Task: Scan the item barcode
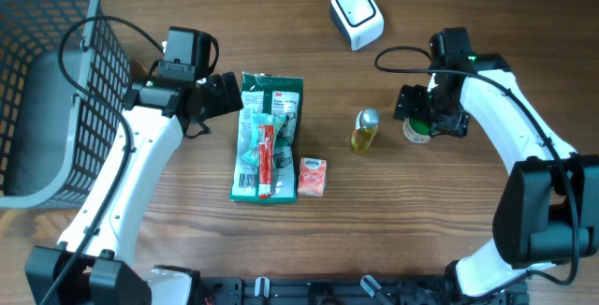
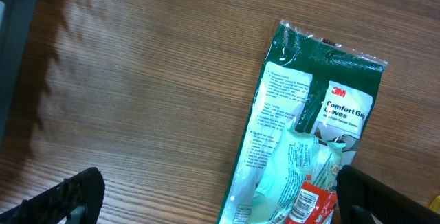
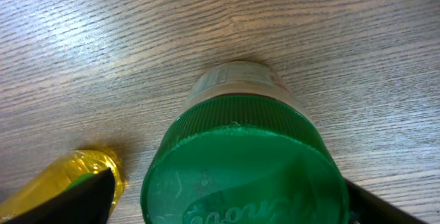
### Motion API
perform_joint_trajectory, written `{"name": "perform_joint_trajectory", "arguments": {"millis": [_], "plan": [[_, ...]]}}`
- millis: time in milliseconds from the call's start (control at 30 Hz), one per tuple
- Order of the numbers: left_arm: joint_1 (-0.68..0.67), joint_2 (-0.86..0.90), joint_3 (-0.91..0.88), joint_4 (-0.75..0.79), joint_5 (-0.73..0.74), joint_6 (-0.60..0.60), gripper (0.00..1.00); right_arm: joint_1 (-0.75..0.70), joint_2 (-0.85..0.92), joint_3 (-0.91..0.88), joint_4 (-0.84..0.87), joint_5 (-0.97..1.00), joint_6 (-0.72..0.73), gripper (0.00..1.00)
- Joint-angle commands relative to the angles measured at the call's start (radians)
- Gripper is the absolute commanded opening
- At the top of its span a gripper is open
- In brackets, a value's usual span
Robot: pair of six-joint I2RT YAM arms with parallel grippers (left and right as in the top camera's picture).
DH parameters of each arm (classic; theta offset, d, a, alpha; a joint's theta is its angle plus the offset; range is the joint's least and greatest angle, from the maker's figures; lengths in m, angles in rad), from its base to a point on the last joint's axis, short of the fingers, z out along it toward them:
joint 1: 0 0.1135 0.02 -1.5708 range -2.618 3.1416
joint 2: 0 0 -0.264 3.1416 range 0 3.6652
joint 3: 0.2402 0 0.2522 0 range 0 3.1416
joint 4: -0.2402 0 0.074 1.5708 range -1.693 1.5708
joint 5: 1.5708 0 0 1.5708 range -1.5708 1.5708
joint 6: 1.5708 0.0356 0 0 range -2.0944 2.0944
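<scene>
Brown wooden table point(image 1: 449, 239) across the whole overhead view — grain running side to side, matte, with a soft pale sheen in places. Well to the left of the white scanner point(image 1: 357, 15), a grey mesh basket point(image 1: 110, 80) at the table's edge, throwing a toothed shadow onto the wood. Along the near edge, opposite the scanner — a black rail point(image 1: 309, 291).

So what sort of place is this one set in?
Probably a mock shop checkout on a wooden table: a white scanner, a grey basket, and packaged goods like a glove pack and a green-lidded jar.
</scene>
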Motion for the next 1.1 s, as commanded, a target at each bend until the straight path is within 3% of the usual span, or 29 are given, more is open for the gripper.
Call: {"name": "perform_joint_trajectory", "arguments": {"millis": [0, 67, 267, 567, 600, 633, 800, 1067], "plan": [[0.005, -0.008, 0.016, -0.001, -0.009, 0.012, 1.0, 0.003, 0.02, -0.011, -0.004, 0.026, -0.006, 0.79], [0.005, -0.008, 0.016, -0.001, -0.009, 0.012, 1.0, 0.003, 0.02, -0.011, -0.004, 0.026, -0.034, 0.72], [0.005, -0.008, 0.016, -0.001, -0.009, 0.012, 1.0, 0.003, 0.02, -0.011, -0.005, 0.088, -0.109, 0.63], [0.005, -0.008, 0.016, -0.001, -0.009, 0.012, 1.0, 0.003, 0.02, -0.011, 0.012, 0.097, -0.234, 0.62], [0.005, -0.008, 0.016, -0.001, -0.009, 0.012, 1.0, 0.003, 0.02, -0.011, 0.015, 0.097, -0.246, 0.65], [0.005, -0.008, 0.016, -0.001, -0.009, 0.012, 1.0, 0.003, 0.019, -0.011, 0.017, 0.097, -0.256, 0.75], [0.005, -0.008, 0.016, -0.001, -0.009, 0.012, 1.0, 0.003, 0.02, -0.011, 0.033, 0.097, -0.262, 0.96], [0.005, -0.008, 0.016, -0.001, -0.009, 0.012, 1.0, 0.003, 0.02, -0.011, 0.035, 0.097, -0.256, 0.96]]}}
